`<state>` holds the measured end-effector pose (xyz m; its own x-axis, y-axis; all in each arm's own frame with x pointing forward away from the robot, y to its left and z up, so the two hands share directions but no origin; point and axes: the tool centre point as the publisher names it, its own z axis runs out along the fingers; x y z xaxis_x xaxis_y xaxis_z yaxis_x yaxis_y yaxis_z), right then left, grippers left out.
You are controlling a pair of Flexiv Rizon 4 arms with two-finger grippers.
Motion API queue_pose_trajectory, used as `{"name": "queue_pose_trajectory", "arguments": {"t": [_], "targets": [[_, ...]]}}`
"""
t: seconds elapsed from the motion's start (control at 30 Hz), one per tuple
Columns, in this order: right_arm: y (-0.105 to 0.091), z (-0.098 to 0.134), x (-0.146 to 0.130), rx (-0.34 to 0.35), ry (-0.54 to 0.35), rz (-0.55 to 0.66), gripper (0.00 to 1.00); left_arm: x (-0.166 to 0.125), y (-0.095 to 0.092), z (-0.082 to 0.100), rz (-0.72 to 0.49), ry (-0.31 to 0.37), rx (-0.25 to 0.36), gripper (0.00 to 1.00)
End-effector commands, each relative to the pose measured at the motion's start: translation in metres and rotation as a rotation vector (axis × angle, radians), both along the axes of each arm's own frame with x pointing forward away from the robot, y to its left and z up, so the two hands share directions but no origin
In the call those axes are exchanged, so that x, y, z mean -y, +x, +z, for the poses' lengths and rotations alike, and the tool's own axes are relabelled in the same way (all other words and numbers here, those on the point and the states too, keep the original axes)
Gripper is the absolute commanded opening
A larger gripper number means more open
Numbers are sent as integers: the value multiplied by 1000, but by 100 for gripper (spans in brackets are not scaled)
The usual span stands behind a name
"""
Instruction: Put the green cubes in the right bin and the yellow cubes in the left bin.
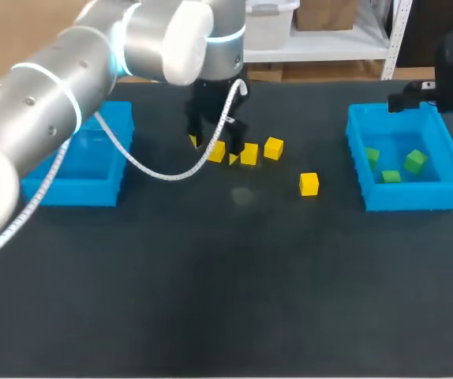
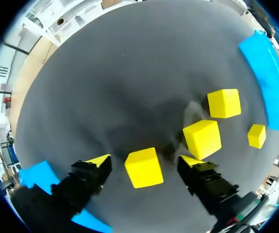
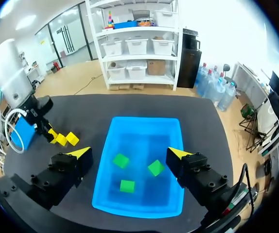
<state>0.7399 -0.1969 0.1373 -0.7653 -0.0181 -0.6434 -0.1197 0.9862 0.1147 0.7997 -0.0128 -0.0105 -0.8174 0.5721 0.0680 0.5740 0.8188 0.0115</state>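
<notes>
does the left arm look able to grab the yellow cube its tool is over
Likely yes: the left tool is open and straddles the yellow cube, with nothing in between.

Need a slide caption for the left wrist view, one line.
Open left gripper straddles one yellow cube on the dark table; three more yellow cubes lie beyond, toward a blue bin.

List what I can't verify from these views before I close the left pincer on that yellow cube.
- Left bin: in the head view my left arm covers part of its inside; the left wrist view shows only slivers.
- Left pincer: open around the yellow cube, but no view shows how high its tips are off the table.
- Right pincer: its tips don't show in the head view.
</notes>
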Motion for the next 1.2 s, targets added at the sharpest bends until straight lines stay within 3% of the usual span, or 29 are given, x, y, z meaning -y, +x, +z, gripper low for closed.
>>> {"name": "queue_pose_trajectory", "arguments": {"t": [0.03, 0.23, 0.33, 0.67, 0.8, 0.97, 1.2], "targets": [[-1, -2, 0, 20, 1, -5, 100, 4, 0, 2, -22, 61, -29, 0], [-1, -2, 0, 20, 1, -5, 100, -7, -6, 9, -82, 43, -43, 0], [-1, -2, 0, 20, 1, -5, 100, -18, -7, 22, -95, 37, -22, 0], [-1, -2, 0, 20, 1, -5, 100, -70, 3, 123, 2, -92, 234, 0], [-1, -2, 0, 20, 1, -5, 100, -98, 4, 148, 72, -101, 300, 0], [-1, -2, 0, 20, 1, -5, 100, -136, -3, 155, 153, -73, 314, 0], [-1, -2, 0, 20, 1, -5, 100, -188, -27, 144, 272, -15, 290, 0]]}}
